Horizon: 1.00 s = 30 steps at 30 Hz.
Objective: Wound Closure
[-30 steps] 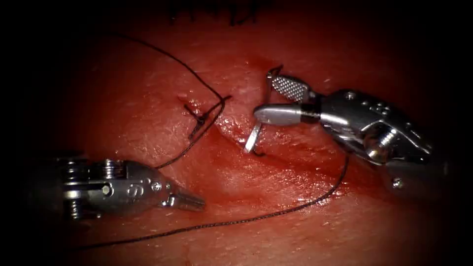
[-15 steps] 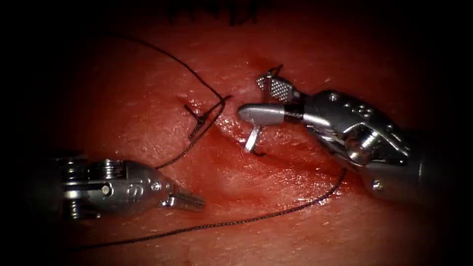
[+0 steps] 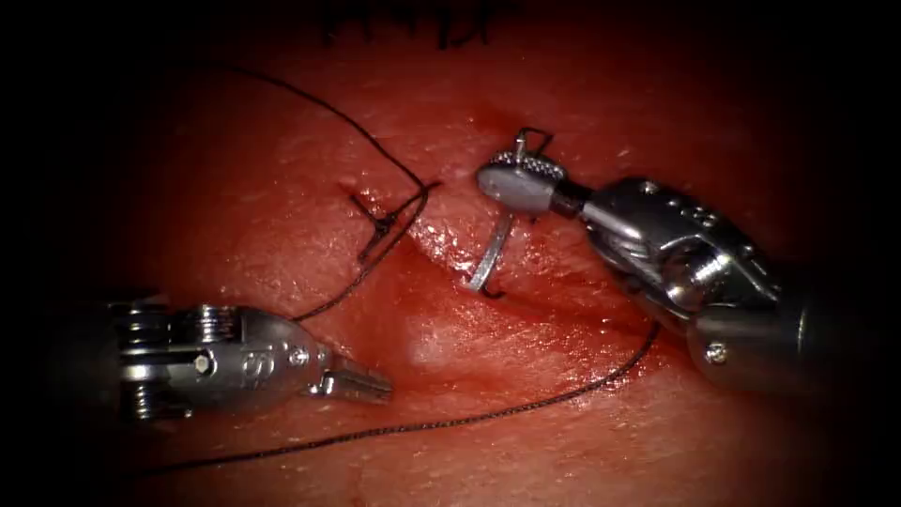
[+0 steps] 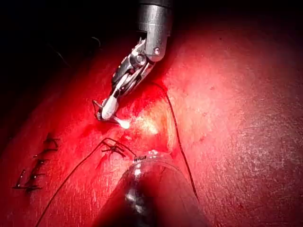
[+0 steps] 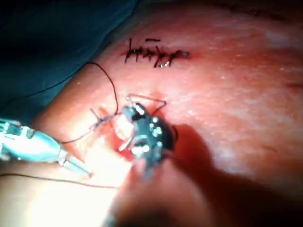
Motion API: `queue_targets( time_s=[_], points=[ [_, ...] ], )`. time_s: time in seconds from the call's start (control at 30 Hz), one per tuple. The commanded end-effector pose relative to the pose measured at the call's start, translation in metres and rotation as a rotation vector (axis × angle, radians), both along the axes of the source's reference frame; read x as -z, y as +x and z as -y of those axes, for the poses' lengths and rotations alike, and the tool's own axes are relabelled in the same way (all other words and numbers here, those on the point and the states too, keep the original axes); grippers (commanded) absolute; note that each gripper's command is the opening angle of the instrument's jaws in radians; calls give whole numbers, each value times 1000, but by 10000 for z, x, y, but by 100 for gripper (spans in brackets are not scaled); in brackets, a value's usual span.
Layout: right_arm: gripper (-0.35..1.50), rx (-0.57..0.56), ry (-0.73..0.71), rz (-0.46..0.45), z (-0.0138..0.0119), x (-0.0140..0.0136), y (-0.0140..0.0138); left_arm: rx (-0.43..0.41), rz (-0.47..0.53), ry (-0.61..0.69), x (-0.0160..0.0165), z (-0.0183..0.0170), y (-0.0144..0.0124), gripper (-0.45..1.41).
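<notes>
Right of the cut [image 3: 441, 253], the curved needle [image 3: 492, 261] is clamped near its tail by the right tool [image 3: 514, 178], its tip buried in tissue [image 3: 282, 235]; the left tool [image 3: 361, 382] is closed, empty.

Looking like a surgical training lab: tissue [image 3: 526, 394] lying on blue drape [image 5: 52, 42], earlier stitches [image 5: 154, 54], two robotic tools working.

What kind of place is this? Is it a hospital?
Probably a practice bench, not a hospital. Two robot tools work on a piece of tissue with a cut: the right hand grips a curved needle stuck in it, and the left hand holds nothing. Dark thread trails across.
</notes>
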<state>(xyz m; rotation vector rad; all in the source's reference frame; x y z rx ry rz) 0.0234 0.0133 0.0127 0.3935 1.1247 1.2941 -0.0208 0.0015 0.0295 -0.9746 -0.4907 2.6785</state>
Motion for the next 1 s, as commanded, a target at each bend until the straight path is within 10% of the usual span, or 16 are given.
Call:
queue_targets(
  time_s=[0.03, 0.4, 1.0],
  points=[
    [-35, -16, 41, -13, 4, -5, 6, -2, 2, 1, -6, 1, -6, -43],
    [-35, -88, 345, -251, 18, -8, 19, -1, 1, 1, -6, 1, -7, -45],
    [-35, -198, 604, -369, 39, 30, 45, -2, 2, 1, -6, 1, -7, -45]
  ],
)
